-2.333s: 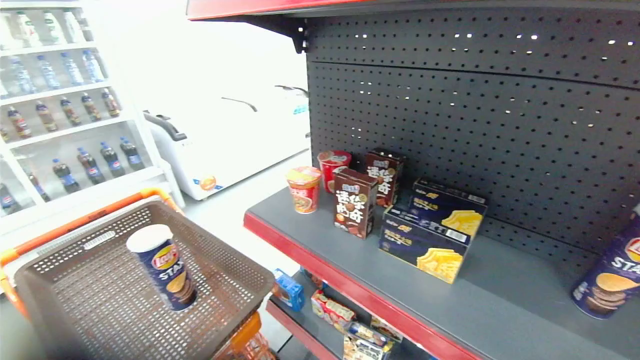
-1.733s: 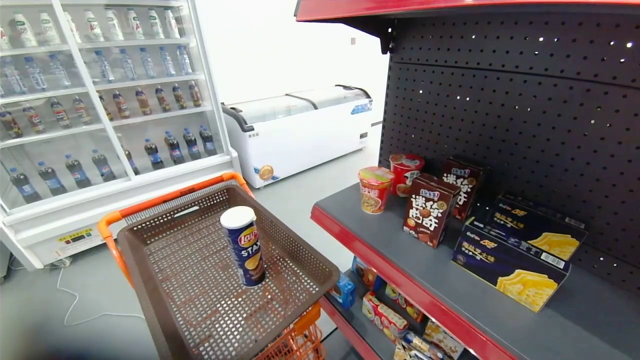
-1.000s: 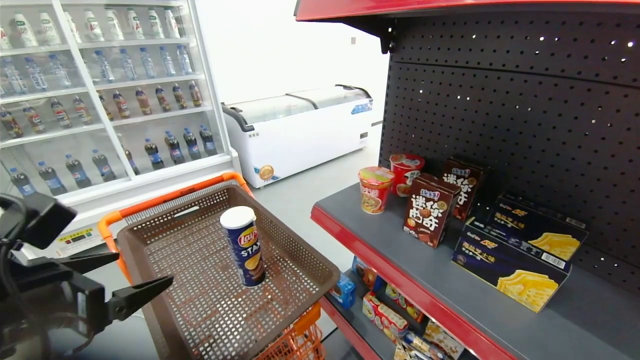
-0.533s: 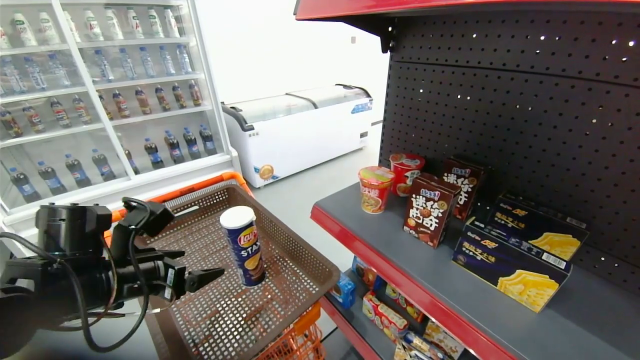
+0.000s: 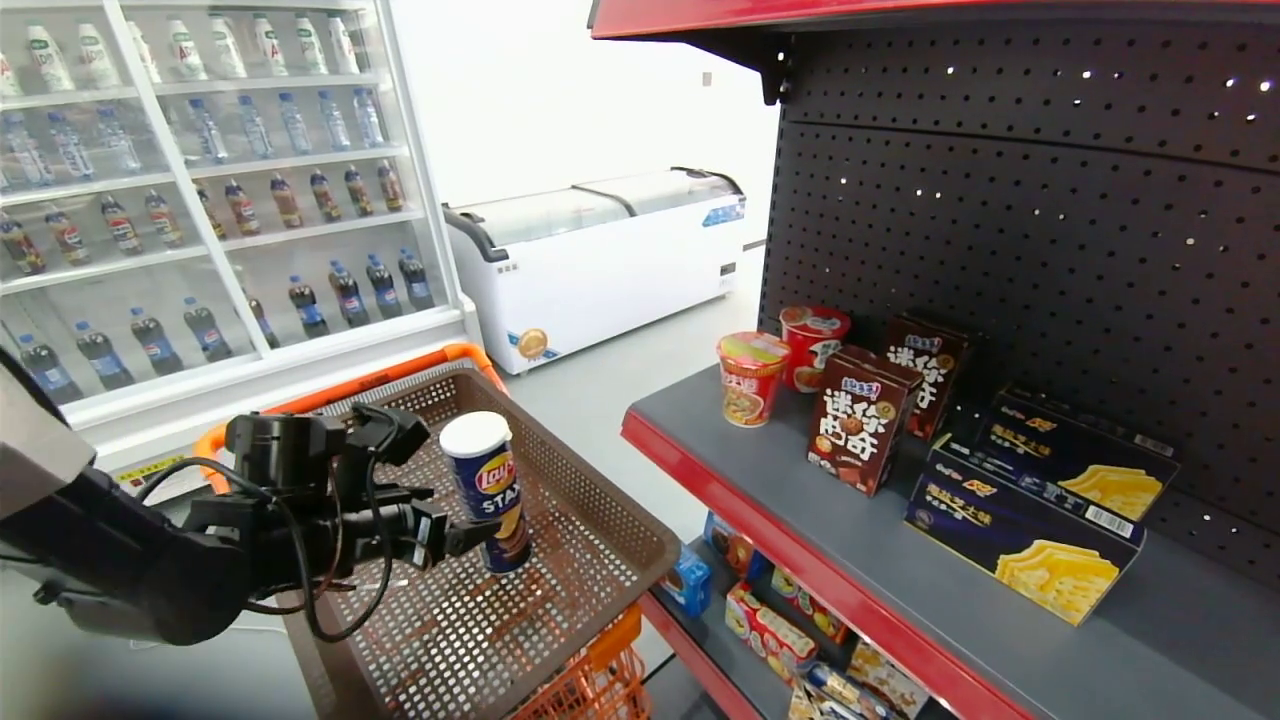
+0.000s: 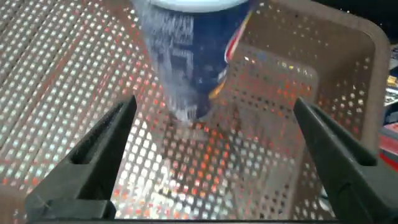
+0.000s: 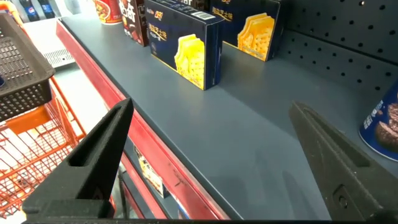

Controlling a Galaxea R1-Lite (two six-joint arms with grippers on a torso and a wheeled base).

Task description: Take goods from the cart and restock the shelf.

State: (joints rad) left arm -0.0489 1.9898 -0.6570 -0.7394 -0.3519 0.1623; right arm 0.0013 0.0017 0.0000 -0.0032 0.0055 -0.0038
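Can (image 5: 487, 490) upright in cart basket (image 5: 590, 520), top cropped and print blurred in left wrist view | left fingers (image 6: 102, 146) spread, flanking can, contact unclear | right fingers (image 7: 99, 149) spread above shelf (image 7: 249, 143), second can (image 7: 380, 127) edge-cropped there

Upright blue chip can (image 5: 487, 490) in cart basket (image 5: 560, 610)

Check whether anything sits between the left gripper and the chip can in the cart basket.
Nothing visible does. The left gripper is open and lined up with the chip can, which stands upright and alone in the basket. Only bare mesh floor shows between the fingertips and the can.
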